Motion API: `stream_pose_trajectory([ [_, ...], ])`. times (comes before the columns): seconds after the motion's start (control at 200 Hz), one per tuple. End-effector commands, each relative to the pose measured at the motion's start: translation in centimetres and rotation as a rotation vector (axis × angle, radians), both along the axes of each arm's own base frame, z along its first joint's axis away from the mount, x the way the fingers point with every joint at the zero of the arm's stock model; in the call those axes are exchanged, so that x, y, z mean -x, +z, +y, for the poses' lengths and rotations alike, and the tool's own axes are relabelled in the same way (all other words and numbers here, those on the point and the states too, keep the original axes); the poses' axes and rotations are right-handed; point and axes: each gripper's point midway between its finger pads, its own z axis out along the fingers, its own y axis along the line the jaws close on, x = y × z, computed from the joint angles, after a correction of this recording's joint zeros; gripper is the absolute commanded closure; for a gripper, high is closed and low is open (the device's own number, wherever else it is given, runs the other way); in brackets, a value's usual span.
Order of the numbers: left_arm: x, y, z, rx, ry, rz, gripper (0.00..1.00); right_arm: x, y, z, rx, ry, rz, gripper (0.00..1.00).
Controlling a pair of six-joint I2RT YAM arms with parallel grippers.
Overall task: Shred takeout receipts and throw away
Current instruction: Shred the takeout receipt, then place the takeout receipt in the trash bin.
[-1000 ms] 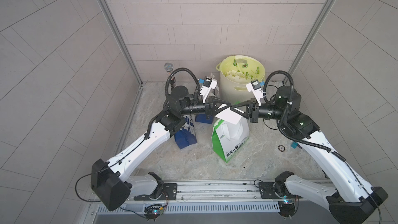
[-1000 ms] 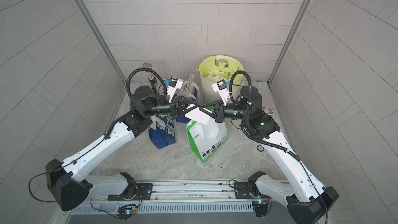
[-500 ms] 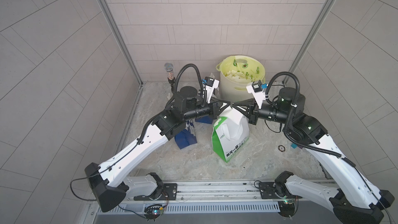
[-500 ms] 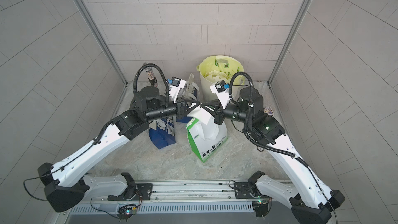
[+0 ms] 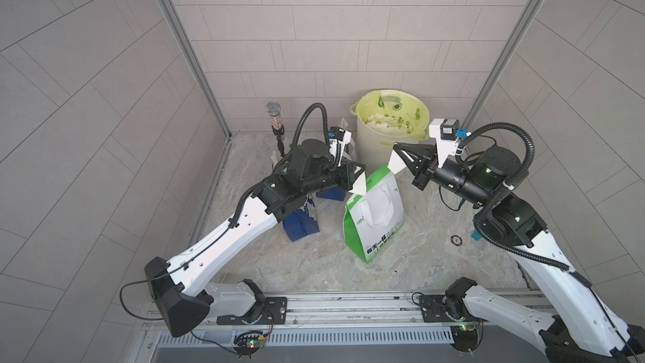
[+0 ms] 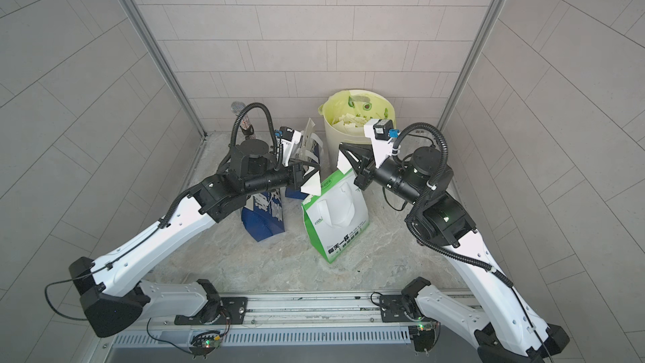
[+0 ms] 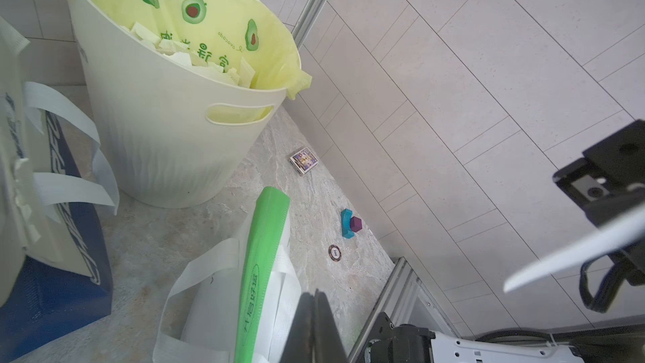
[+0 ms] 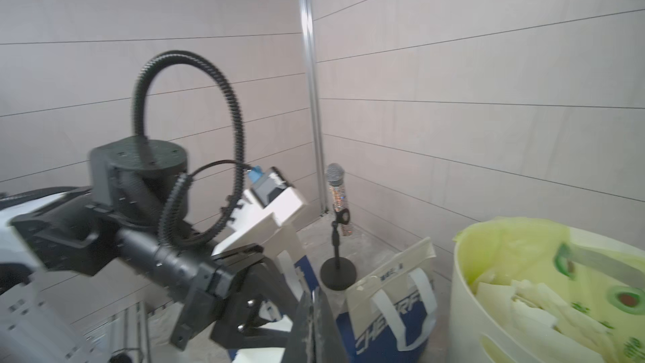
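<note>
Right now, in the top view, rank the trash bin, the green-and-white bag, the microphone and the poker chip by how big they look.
Largest to smallest in a top view:
1. Bin and green-and-white bag: about alike, too close to rank.
2. Microphone on its stand, clearly slimmer.
3. Poker chip, smallest by far.

Lower receipt piece (image 5: 359,185), white, is held just above green-and-white bag (image 5: 370,235); upper receipt piece (image 5: 396,165) is held apart, higher.
</note>
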Motion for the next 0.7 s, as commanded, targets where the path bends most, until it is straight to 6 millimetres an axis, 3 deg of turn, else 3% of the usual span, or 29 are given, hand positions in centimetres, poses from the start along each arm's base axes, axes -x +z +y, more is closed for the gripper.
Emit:
stream_pose_trajectory([
  [0.0,-0.4,3.2,1.0,0.051,0.046,-0.097,1.00,-5.8,-0.4,-3.1,0.031,-0.317,-0.028,1.00],
  [0.135,-0.5,4.8,1.6,0.100,0.075,-0.148,1.00,-12.8,-2.3,-6.3,0.173,-0.630,0.038,1.00],
  [0.39,-1.1,5.2,4.2,0.134,0.209,-0.197,1.00,-22.5,-6.0,-7.7,0.218,-0.768,0.113,1.00],
  [0.475,-1.0,5.1,4.7,0.142,0.227,-0.199,1.00,-24.9,-7.6,-7.7,0.229,-0.770,0.148,1.00],
  [0.545,-0.8,5.1,5.1,0.144,0.237,-0.203,1.00,-26.5,-9.1,-7.6,0.263,-0.760,0.196,0.92],
  [0.695,-0.8,4.9,6.1,0.139,0.274,-0.212,1.00,-27.5,-10.7,-7.8,0.304,-0.756,0.261,0.78],
])
